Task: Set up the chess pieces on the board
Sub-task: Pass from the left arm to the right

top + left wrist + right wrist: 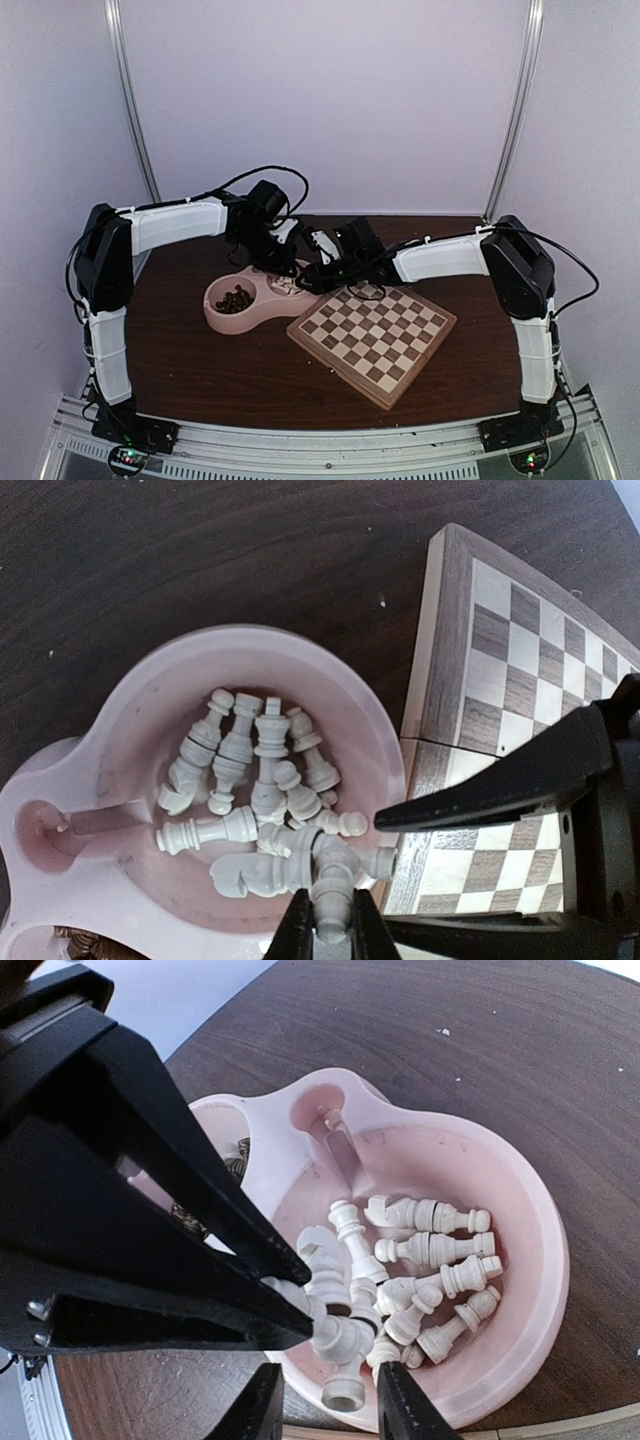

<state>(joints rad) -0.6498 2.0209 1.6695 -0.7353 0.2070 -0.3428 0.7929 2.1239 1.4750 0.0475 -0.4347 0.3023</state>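
The wooden checkered board (372,325) lies right of centre with no pieces on its squares. Several white chess pieces (250,760) lie heaped in the right bowl of a pink dish (130,700). My left gripper (331,930) is shut on one white piece (333,900), held just over the heap near the bowl's board-side rim. My right gripper (335,1405) is open, its fingers standing either side of that same piece's base (345,1390) with gaps on both sides. In the top view both grippers meet over the dish, left gripper (283,262) and right gripper (312,275).
The dish's left bowl holds dark brown pieces (236,298). The board's light rim (430,660) lies right against the dish. Dark wooden table (200,370) surrounds both. The two arms crowd the space above the dish's right bowl.
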